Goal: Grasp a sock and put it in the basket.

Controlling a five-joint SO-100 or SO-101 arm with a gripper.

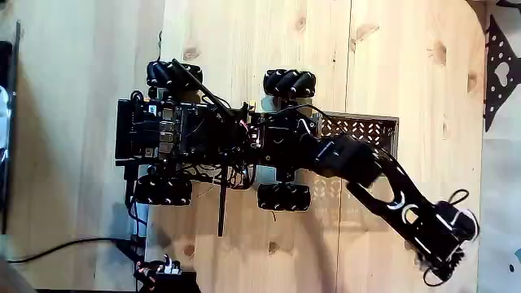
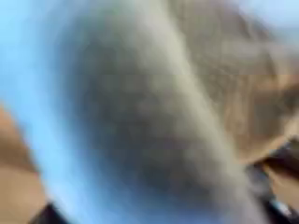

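Observation:
In the wrist view the sock (image 2: 140, 121) is a blurred grey-beige fabric band with pale whitish edges, pressed close to the camera. Dark parts show at the bottom corners beside it, too blurred to read the jaws. In the fixed view the black arm reaches from the wheeled robot toward the lower right. My gripper (image 1: 440, 265) is at its end, over the wooden table near the right edge. The basket (image 1: 366, 128), dark and lattice-walled, sits at the robot's front, partly under the arm. The gripper is to the lower right of it, outside its walls.
The wheeled robot base (image 1: 187, 134) with several roller wheels stands mid-table. A black cable (image 1: 65, 244) runs along the lower left to a small black device (image 1: 167, 278). A pale cloth with a black printed pattern lies past the table's right edge.

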